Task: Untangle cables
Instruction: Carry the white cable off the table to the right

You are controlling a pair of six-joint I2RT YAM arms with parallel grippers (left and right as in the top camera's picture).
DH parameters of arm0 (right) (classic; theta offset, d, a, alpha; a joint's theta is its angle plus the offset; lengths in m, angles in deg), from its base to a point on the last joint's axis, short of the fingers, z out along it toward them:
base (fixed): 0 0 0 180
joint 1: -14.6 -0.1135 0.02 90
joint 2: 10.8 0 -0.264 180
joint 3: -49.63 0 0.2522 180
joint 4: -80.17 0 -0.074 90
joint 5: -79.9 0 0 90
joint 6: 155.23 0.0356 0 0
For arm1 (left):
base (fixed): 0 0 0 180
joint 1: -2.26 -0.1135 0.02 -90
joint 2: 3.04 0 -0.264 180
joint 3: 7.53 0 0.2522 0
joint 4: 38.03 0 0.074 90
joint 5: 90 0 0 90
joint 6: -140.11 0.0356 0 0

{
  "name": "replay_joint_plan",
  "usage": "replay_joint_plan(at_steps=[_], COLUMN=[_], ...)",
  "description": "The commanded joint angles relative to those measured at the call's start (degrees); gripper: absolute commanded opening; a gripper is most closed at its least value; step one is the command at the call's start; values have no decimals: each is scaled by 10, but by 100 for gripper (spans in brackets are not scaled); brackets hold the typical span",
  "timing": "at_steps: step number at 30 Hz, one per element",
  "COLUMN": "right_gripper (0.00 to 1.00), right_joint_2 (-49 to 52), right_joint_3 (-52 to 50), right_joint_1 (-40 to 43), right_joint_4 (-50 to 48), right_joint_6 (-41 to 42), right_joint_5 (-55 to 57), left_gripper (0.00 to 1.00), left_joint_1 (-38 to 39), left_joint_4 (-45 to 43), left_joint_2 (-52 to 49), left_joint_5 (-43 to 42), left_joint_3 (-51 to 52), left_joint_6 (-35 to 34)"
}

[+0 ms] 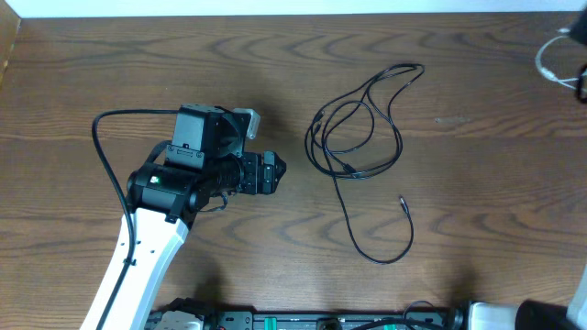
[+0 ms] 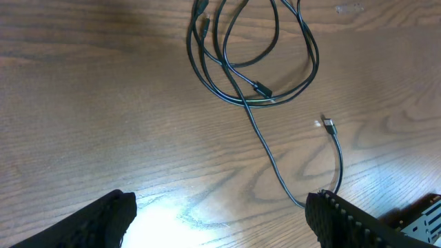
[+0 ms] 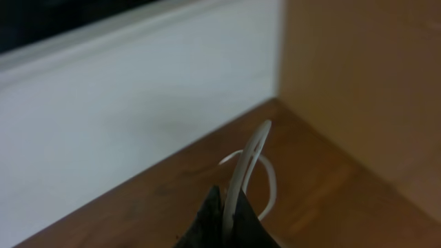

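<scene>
No readable text, no labels, no brand marks, no numbers anywhere

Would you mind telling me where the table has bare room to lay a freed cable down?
The table is bare right of the cables, up to the white cable pinched in the right gripper, and along the far edge. It is crowded between the open left gripper and the coil.
</scene>
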Motion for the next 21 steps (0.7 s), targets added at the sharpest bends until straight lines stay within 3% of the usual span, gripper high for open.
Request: replay_joint_plan(at_steps=[1,12,21], right_gripper=[1,1,1], right_joint_2=[42,127,191], right_joint_3=[2,2,2], right_joint_1=[78,240,346], right_joint_4=[-7,-59,-138], right_joint_6=[-7,-7,-53], right_joint_5=[13,4,-57], left_gripper=[84,84,84], left_joint_1=[1,1,1], left_joint_4=[2,2,12], left_joint_2=[-3,-3,-3], left_joint_5=[5,5,5], left_joint_3=[2,2,2], left_joint_6=[1,1,-2])
